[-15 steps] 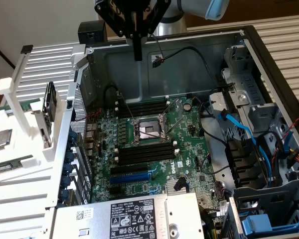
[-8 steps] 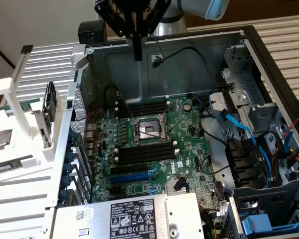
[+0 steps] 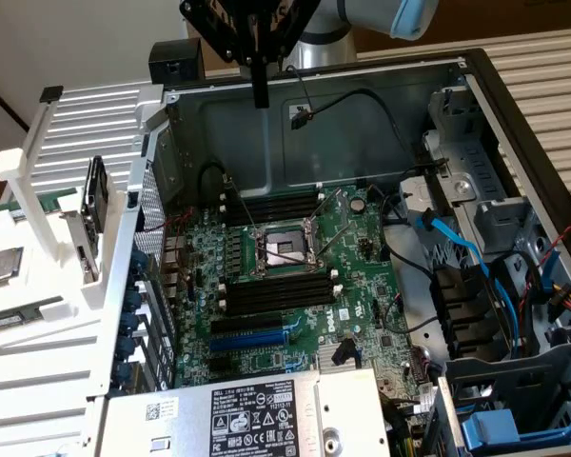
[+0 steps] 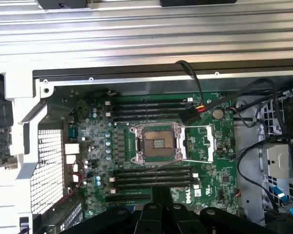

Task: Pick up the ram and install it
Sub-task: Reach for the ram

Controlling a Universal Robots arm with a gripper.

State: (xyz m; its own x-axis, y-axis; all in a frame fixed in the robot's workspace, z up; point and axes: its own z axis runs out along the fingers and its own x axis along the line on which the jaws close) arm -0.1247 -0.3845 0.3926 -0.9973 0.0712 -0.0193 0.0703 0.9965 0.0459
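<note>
Pincer (image 3: pixel 260 95), closed together and empty, hangs at 12 o'clock above the motherboard (image 3: pixel 295 276), memory slots (image 3: pixel 276 295) bare; pick-up stage outstanding, and any grasp requires parting it first.

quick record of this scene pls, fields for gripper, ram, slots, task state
gripper: shut, holding nothing, above the open case
ram: lying on the white rack, exterior view's left, outside the case
memory slots: black, all empty, either side of the processor socket
task state: ram not yet picked up
</note>
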